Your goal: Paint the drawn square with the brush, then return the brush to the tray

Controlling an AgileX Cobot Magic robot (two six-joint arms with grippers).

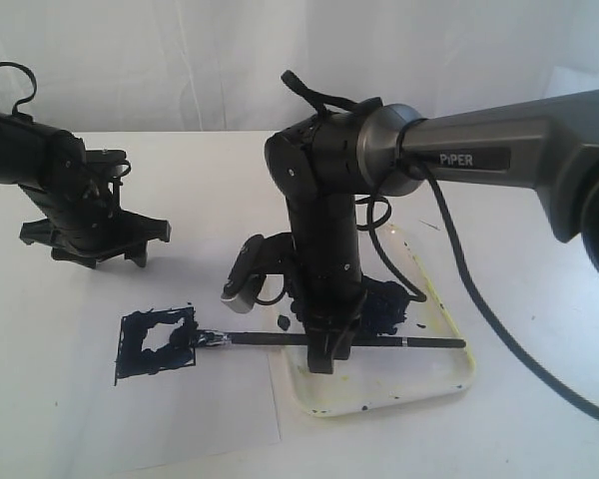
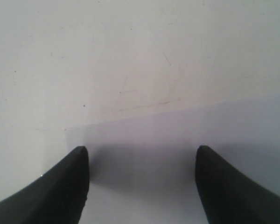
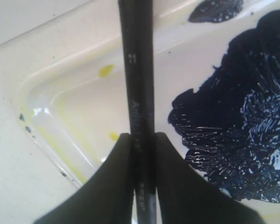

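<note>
Item one: the right claw point(image 3: 143, 135), which we record as clamped on the brush point(image 1: 399, 342) partway along its dark handle. The brush lies level, its handle across the tray point(image 1: 449, 377) and its bristle end out over the paper point(image 1: 130, 419), at the edge of the square point(image 1: 158, 344) that faces the tray.

Item two: the square, daubed blue-black round its border, with a pale patch in the middle.

Item three: the tray, on the bench point(image 1: 539, 419) beside the paper, holding a large dark paint blob point(image 3: 238, 135).

Item four: the left claw point(image 2: 142, 151), fingers well apart, nothing between them, over the paper's edge.
</note>
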